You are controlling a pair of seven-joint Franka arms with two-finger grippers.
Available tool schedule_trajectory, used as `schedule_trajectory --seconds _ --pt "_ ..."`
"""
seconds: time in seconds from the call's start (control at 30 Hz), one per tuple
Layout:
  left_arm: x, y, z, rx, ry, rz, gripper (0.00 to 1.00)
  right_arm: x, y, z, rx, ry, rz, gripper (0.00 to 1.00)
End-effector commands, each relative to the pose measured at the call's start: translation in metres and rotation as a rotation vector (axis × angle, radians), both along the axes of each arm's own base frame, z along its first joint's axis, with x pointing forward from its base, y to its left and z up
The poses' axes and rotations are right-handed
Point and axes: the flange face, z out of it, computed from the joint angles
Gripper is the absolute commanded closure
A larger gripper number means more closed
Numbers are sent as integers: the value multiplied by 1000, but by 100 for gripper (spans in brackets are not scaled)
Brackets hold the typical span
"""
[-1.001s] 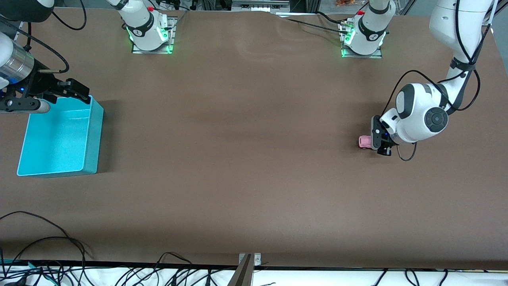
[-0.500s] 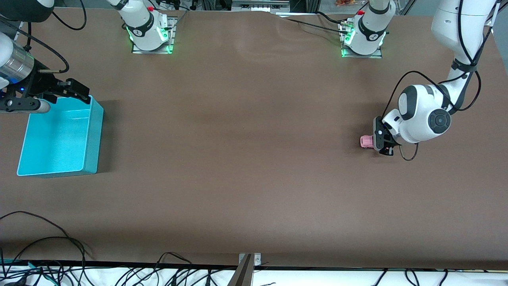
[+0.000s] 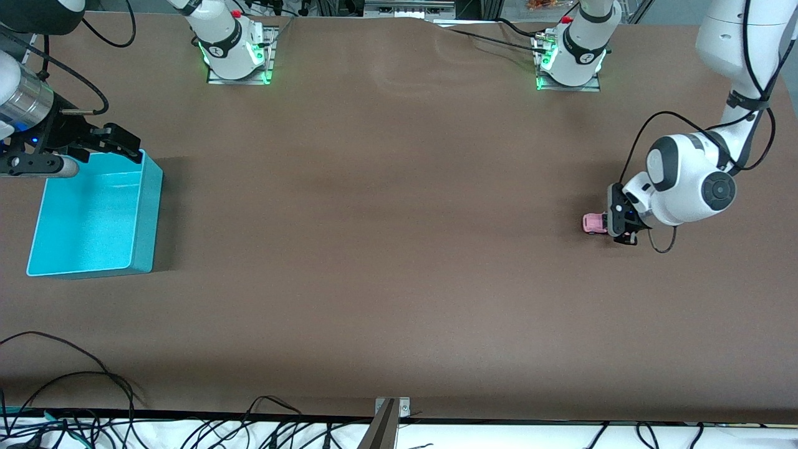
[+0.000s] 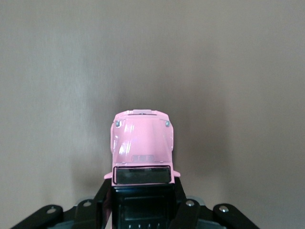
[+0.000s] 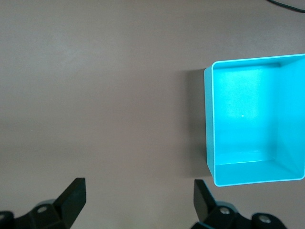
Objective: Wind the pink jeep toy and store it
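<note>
Brown worktop [image 3: 386, 249] carries a turquoise bin [image 3: 93, 215] at the right arm's end. Toward the left arm's end, the left gripper [image 3: 614, 219] is low at the surface, its fingers [image 4: 183, 214] clenched on the black rear part of the pink jeep toy [image 4: 142, 148]. Over the bin's edge, the right gripper [image 5: 138, 200] waits with fingers [image 5: 71, 198] spread wide, holding nothing.

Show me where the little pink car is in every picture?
Front view: pink jeep toy sits at the left arm's end of the table, in the shut left gripper.
Left wrist view: it fills the middle.
Right wrist view: not there.
Shared landmark: brown table.
</note>
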Motion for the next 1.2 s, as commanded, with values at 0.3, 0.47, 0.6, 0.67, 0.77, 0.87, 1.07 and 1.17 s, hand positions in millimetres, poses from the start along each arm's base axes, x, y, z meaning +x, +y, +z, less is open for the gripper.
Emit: schedule_trajectory --seconds 0.3,0.47,0.6,0.67,0.77,0.87,1.07,1.17 --pt "-10 97 -53 -71 28 -35 96 4 -2 6 4 -9 -2 0" --pt "-12 136 -58 -77 12 -38 96 6 -2 1 4 -3 -2 0" --pt "-9 151 -57 -80 5 -44 96 6 -2 1 4 -3 -2 0" --pt "-7 159 -57 -85 5 -54 96 6 -2 2 4 -5 -2 0" --pt "-8 178 -58 -84 -2 -56 96 6 -2 1 4 -3 -2 0" --pt "-13 199 -63 -86 -7 -42 96 6 -1 1 6 -3 -1 0" --pt "-10 225 -68 -82 -28 -57 96 6 -2 2 6 -5 -2 0" --pt "-17 241 -68 -72 -27 -41 97 6 -2 2 6 -5 -2 0"
